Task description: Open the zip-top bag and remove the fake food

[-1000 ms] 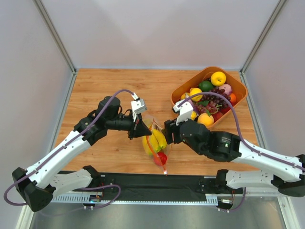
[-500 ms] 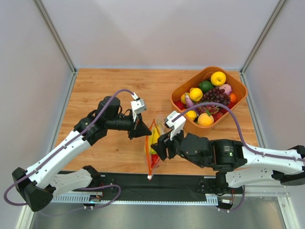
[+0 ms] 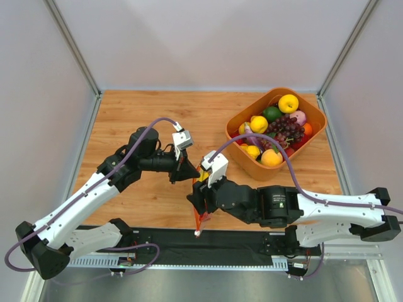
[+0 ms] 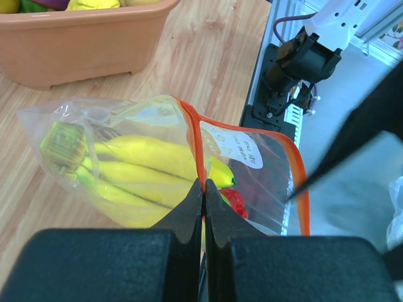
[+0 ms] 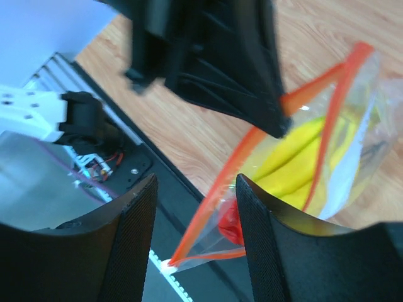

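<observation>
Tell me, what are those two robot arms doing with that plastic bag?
The left gripper is pinched shut on the orange zip strip of the zip-top bag, holding it up. The right gripper, jaws apart, is close on the bag's other side. The mouth looks partly open; the banana bunch and red fruit are inside, nothing removed yet.

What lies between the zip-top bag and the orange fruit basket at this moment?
Only bare wooden tabletop, seen in the left wrist view between the zip-top bag and the basket.
</observation>
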Tool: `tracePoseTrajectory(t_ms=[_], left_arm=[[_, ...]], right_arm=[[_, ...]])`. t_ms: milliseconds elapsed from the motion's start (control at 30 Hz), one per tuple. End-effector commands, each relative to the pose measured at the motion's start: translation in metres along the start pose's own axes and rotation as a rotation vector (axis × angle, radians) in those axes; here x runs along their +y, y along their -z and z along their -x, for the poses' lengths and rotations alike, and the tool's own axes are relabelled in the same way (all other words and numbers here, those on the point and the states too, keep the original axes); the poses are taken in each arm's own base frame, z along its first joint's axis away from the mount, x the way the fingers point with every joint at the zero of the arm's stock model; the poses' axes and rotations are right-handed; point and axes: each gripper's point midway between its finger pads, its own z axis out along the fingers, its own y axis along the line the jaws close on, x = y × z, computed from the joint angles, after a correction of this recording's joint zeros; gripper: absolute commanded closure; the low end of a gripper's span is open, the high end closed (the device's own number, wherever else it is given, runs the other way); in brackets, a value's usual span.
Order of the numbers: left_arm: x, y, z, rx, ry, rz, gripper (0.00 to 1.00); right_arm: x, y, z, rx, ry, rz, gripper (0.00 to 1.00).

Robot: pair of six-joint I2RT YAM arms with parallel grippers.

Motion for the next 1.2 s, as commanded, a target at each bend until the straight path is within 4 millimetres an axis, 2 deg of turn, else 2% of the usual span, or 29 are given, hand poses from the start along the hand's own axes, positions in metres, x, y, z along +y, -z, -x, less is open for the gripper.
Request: tracePoseTrajectory(t_ms=[0, 100, 300, 400, 533, 700, 800, 833, 933, 1067, 1167], left_arm=[[-0.007, 0.005, 0.016, -0.055, -0.031, -0.017, 1.00], [-0.007, 0.005, 0.015, -0.055, -0.033, -0.020, 1.00], [-0.012, 0.006, 0.017, -0.059, -0.041, -0.040, 1.00], [-0.014, 0.006, 0.017, -0.060, -0.045, -0.057, 1.00], [-0.019, 0.004, 0.015, -0.056, -0.041, -0.095, 1.00], [-0.019, 0.003, 0.015, -0.054, -0.044, -0.096, 1.00], [-0.019, 0.004, 0.015, -0.057, -0.046, -0.096, 1.00], [-0.020, 0.004, 0.016, -0.059, -0.046, -0.098, 1.00], [-0.023, 0.006, 0.017, -0.064, -0.053, -0.106, 1.00], [-0.027, 0.006, 0.017, -0.068, -0.067, -0.117, 1.00], [-0.031, 0.005, 0.016, -0.065, -0.073, -0.138, 1.00]], right_arm=[[-0.033, -0.013, -0.022, 0.050, -0.121, -0.106, 0.46], [-0.058, -0.013, -0.042, 0.092, -0.160, -0.171, 0.46], [-0.099, -0.006, -0.061, 0.126, -0.167, -0.316, 0.46], [-0.112, -0.006, -0.071, 0.159, -0.130, -0.386, 0.46], [-0.114, -0.019, -0.083, 0.200, -0.105, -0.400, 0.45], [-0.108, -0.032, -0.080, 0.194, -0.135, -0.385, 0.44], [-0.103, -0.036, -0.078, 0.188, -0.172, -0.375, 0.38], [-0.102, -0.037, -0.081, 0.193, -0.184, -0.376, 0.34], [-0.101, -0.042, -0.094, 0.215, -0.222, -0.384, 0.30], [-0.099, -0.053, -0.112, 0.222, -0.271, -0.369, 0.29], [-0.101, -0.058, -0.118, 0.211, -0.300, -0.375, 0.29]])
